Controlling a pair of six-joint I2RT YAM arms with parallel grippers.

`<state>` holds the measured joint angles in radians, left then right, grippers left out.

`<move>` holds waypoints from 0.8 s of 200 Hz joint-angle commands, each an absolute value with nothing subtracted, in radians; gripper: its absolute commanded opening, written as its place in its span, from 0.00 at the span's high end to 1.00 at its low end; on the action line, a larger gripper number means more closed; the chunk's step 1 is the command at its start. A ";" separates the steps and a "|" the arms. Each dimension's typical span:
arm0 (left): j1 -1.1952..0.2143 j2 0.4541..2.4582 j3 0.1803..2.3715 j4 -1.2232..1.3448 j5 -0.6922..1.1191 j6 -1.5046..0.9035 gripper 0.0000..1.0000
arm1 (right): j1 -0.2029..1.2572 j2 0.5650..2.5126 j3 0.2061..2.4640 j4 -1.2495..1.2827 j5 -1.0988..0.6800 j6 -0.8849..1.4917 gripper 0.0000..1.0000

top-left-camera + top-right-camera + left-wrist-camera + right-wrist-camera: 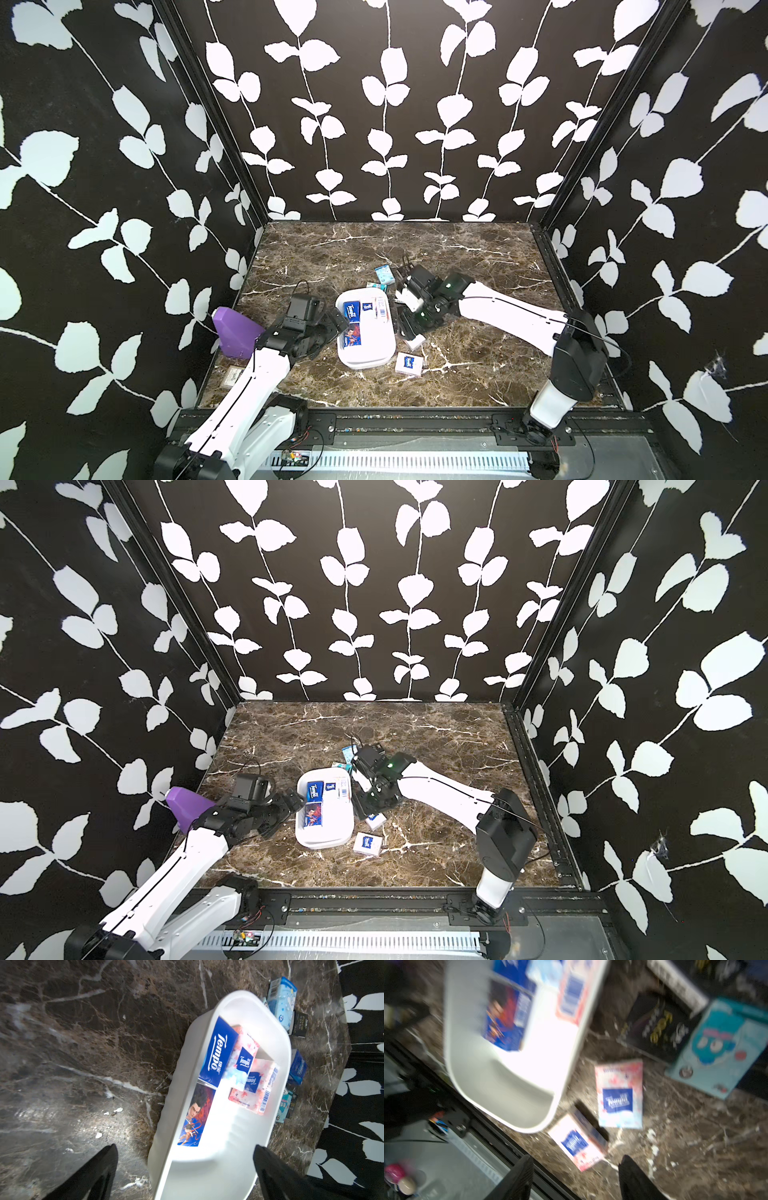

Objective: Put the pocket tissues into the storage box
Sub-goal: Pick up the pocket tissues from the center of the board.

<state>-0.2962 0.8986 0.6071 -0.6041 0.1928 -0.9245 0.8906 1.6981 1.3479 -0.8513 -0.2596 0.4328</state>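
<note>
The white storage box (370, 353) sits near the middle of the marble table (478, 257), and both top views show it only partly filled. Along its left side lie a blue pack (218, 1057) and, just beside it, a pack with a cartoon figure (197, 1115). Two pink-and-white packs (253, 1088) overlap each other against the opposite wall. The end of the box nearest the arms' bases is bare. The left gripper (185, 1145) hangs at the box's left rim with its jaws spread wide and nothing between them. The right gripper (576, 1157) is low over the table just beside the box's right side; its jaws are apart and empty, though that wrist view is blurred. More pocket tissues lie on the table outside the box. A white pack with a blue logo (409, 363) lies near the box's right front corner. Another like it (415, 341) lies partly under the right gripper. A light blue pack (384, 274) lies beyond the far end. Along the right wall lie a black pack (658, 1028) and a teal pack (720, 1047). A purple object (237, 332) stands at the table's left edge, well apart from the box.
</note>
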 commanded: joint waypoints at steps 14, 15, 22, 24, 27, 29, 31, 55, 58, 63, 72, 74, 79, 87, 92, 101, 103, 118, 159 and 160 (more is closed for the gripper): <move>-0.339 0.909 0.653 -0.588 0.168 -0.942 0.01 | 0.919 1.653 1.244 -0.946 -0.184 0.318 0.32; -0.339 0.908 0.653 -0.588 0.168 -0.943 0.01 | 0.921 1.653 1.244 -0.946 -0.183 0.315 0.32; -0.341 0.908 0.655 -0.588 0.167 -0.946 0.01 | 0.933 1.659 1.245 -0.946 -0.174 0.296 0.29; -0.342 0.906 0.656 -0.589 0.166 -0.947 0.01 | 0.937 1.660 1.248 -0.947 -0.170 0.291 0.28; -0.343 0.906 0.655 -0.590 0.166 -0.947 0.01 | 0.944 1.664 1.250 -0.948 -0.164 0.283 0.27; -0.343 0.905 0.655 -0.590 0.166 -0.947 0.01 | 0.949 1.665 1.253 -0.947 -0.158 0.279 0.25; -0.343 0.903 0.655 -0.592 0.166 -0.948 0.01 | 0.954 1.669 1.255 -0.947 -0.153 0.273 0.24; -0.346 0.884 0.658 -0.612 0.158 -0.953 0.01 | 1.016 1.706 1.282 -0.942 -0.068 0.203 0.13; -0.347 0.880 0.660 -0.614 0.157 -0.953 0.01 | 1.021 1.712 1.285 -0.940 -0.060 0.195 0.13; -0.346 0.873 0.660 -0.619 0.155 -0.953 0.01 | 1.028 1.720 1.292 -0.937 -0.048 0.182 0.12; -0.346 0.861 0.658 -0.633 0.149 -0.954 0.01 | 1.041 1.737 1.300 -0.930 -0.035 0.163 0.12; -0.346 0.859 0.658 -0.636 0.148 -0.954 0.01 | 1.043 1.741 1.300 -0.928 -0.034 0.157 0.12; -0.347 0.851 0.657 -0.642 0.145 -0.955 0.01 | 1.047 1.749 1.301 -0.919 -0.031 0.148 0.11; -0.347 0.838 0.654 -0.650 0.140 -0.958 0.01 | 1.052 1.765 1.305 -0.911 -0.021 0.134 0.11; -0.346 0.831 0.653 -0.655 0.139 -0.961 0.01 | 1.055 1.774 1.305 -0.909 -0.015 0.125 0.11; -0.347 0.817 0.647 -0.661 0.136 -0.966 0.01 | 1.060 1.788 1.305 -0.894 -0.011 0.113 0.11; -0.347 0.813 0.645 -0.663 0.135 -0.967 0.01 | 1.060 1.792 1.305 -0.891 -0.011 0.109 0.11; -0.347 0.793 0.635 -0.670 0.132 -0.978 0.01 | 1.066 1.815 1.305 -0.863 -0.010 0.094 0.11; -0.347 0.776 0.627 -0.683 0.125 -0.986 0.01 | 1.079 1.871 1.342 -0.812 -0.026 0.081 0.13; -0.347 0.777 0.627 -0.683 0.126 -0.986 0.01 | 1.080 1.872 1.342 -0.811 -0.028 0.080 0.13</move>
<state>-0.3420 0.7845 0.6350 -0.6464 0.1413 -0.9771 1.0637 1.8519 1.3041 -0.8516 -0.0349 0.1047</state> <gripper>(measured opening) 0.988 0.879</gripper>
